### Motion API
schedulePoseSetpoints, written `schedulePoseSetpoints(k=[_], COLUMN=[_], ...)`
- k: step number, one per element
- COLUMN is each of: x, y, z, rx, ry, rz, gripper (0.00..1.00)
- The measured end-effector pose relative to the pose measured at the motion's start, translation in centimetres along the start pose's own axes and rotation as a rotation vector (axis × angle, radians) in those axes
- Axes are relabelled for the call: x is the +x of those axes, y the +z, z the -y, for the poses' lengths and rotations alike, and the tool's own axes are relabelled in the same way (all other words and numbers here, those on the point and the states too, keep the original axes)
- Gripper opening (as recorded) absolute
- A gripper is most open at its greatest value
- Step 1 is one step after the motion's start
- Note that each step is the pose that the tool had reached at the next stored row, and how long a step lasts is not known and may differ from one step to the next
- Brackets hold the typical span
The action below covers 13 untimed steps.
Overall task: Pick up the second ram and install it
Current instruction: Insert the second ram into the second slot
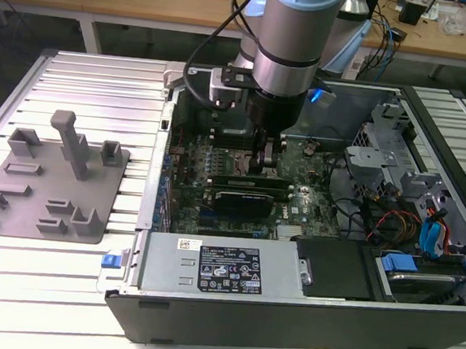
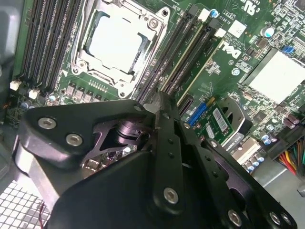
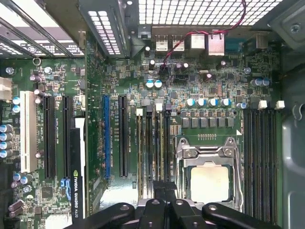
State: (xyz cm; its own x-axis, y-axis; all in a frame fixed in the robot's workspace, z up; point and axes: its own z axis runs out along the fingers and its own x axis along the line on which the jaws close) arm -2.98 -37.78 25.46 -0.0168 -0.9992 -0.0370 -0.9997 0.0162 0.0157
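gripper (image 1: 260, 162) | fingers (image 2: 164, 125) pressed together, nothing visibly held | over motherboard (image 1: 218, 153) memory slots (image 3: 152, 143), beside CPU socket (image 3: 208, 179)

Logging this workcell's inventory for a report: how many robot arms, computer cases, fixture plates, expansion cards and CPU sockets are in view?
Robot arm: 1
Open computer case: 1
Grey fixture plate: 1
Black expansion card: 1
CPU socket: 1
Total: 5

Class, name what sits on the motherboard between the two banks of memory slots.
In the first wrist view, the processor socket, framed by its metal latch, lies between the left slot bank and right slot bank.
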Motion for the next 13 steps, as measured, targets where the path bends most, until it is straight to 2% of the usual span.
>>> schedulePoseSetpoints(k=[5,6,9,13], x=[-0.07,-0.35,-0.54,-0.57], y=[0.02,0.07,0.55,0.61], z=[0.07,0.12,0.16,0.16], rx=[0.0000,0.0000,0.0000,0.0000], ry=[0.000,0.000,0.000,0.000], rz=[0.0011,0.0012,0.0011,0.0011], gripper=[0.08,0.08,0.08,0.08])
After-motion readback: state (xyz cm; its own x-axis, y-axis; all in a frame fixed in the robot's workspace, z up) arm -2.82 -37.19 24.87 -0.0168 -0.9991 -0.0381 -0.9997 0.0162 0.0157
